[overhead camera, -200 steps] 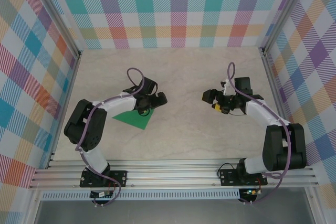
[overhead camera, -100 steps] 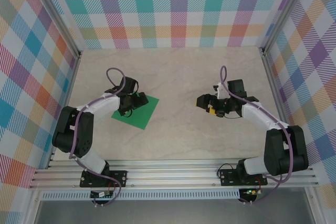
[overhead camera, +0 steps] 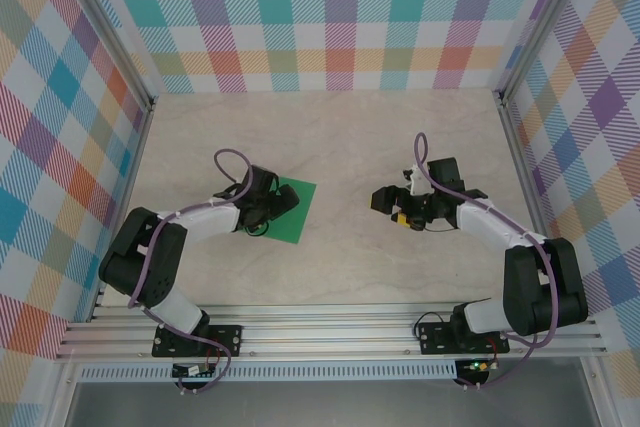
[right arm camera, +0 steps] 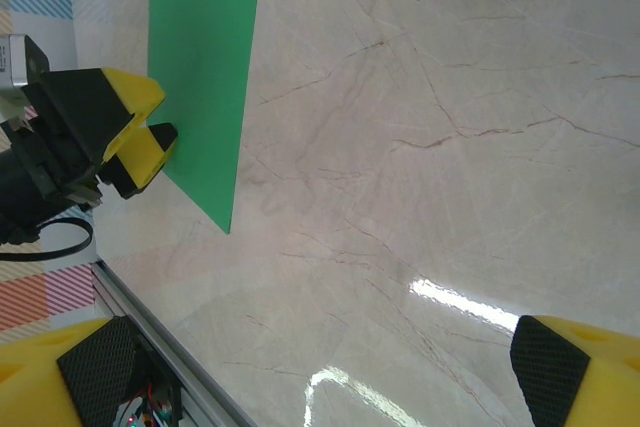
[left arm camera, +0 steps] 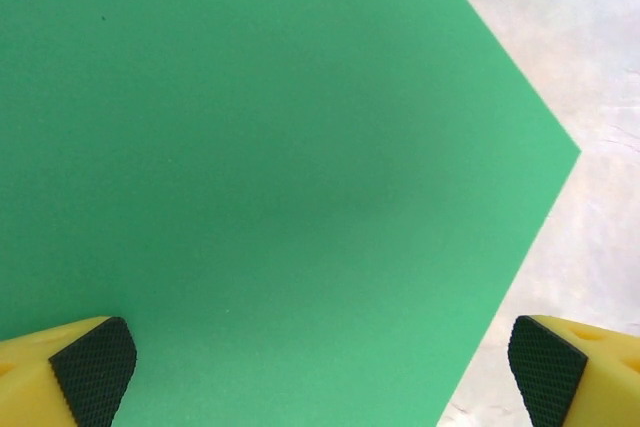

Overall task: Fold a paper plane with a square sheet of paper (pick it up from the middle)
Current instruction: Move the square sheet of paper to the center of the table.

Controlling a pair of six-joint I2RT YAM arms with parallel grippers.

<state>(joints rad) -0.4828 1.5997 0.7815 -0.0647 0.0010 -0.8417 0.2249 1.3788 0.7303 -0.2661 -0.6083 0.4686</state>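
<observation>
The square sheet of paper is bright green and lies flat on the pale marble table, left of centre. My left gripper hovers low over its left part, open. In the left wrist view the sheet spreads under the gripper; one pad is over the paper and the other is past its right edge. My right gripper stands open to the right, apart from the sheet, nothing between its fingers. The right wrist view shows the sheet with the left gripper's yellow fingers at its edge.
Checked fabric walls close in the table on three sides. An aluminium rail runs along the near edge by the arm bases. Bare marble lies between the two grippers and toward the back.
The left gripper swung left and came back down over the sheet, which now sits slightly further right. The right gripper moved a little left and nearer. Both stayed open.
</observation>
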